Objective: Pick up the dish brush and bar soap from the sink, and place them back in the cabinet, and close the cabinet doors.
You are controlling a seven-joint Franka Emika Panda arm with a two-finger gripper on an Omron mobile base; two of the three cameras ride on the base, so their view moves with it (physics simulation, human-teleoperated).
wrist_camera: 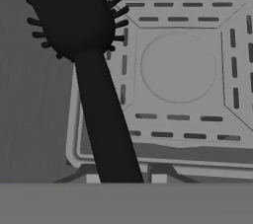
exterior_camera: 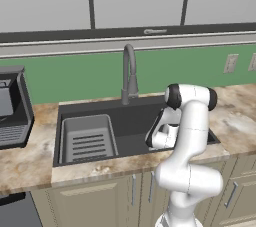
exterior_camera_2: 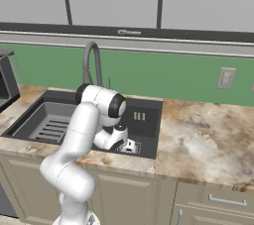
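Early in the task: gripper (exterior_camera_2: pixel 130 145) low in the sink (exterior_camera: pixel 140 116), jaws narrowed on the brush (wrist_camera: pixel 94 70) handle, bristle head lying over the drain grate (wrist_camera: pixel 197 70) edge. Soap too small to pick out; cabinet and doors yet to come. Basin walls and faucet (exterior_camera: pixel 129 73) close by; open room straight up.

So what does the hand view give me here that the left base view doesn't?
The hand view has the black dish brush close up: its bristly head lies beside the square drain grate and its handle runs down toward the camera. The left base view has the wider kitchen: the faucet, the ribbed tray in the basin, the stone counter, and the arm reaching down into the sink. Both look into that same dark sink.
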